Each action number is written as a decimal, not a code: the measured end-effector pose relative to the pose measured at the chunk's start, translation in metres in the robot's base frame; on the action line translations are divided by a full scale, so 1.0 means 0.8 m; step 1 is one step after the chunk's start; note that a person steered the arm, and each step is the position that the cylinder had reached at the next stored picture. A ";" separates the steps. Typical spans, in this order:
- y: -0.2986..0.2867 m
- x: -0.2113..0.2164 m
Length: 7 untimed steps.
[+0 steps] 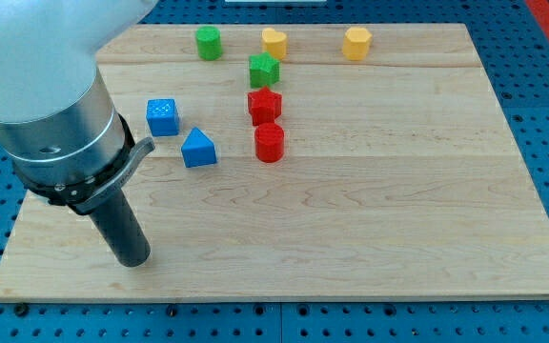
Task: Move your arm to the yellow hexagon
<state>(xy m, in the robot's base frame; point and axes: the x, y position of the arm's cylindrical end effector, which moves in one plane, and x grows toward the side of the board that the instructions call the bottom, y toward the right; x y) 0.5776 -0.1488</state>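
The yellow hexagon (356, 43) sits near the view's top, right of centre, on the wooden board (398, 210). A second yellow block (274, 42), heart-like in shape, sits to its left. My tip (133, 259) rests on the board at the view's lower left, far from the yellow hexagon. The nearest blocks to the tip are the blue triangle (198, 149) and the blue cube (163, 116), above and to its right.
A green cylinder (209, 43) and a green star (264, 70) are near the top. A red star (264, 105) and a red cylinder (269, 142) stand below them. The arm's grey body (46, 105) covers the board's upper left corner.
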 end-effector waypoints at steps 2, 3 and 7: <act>0.000 0.019; 0.060 0.029; 0.428 -0.413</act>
<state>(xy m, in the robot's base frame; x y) 0.2476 0.1937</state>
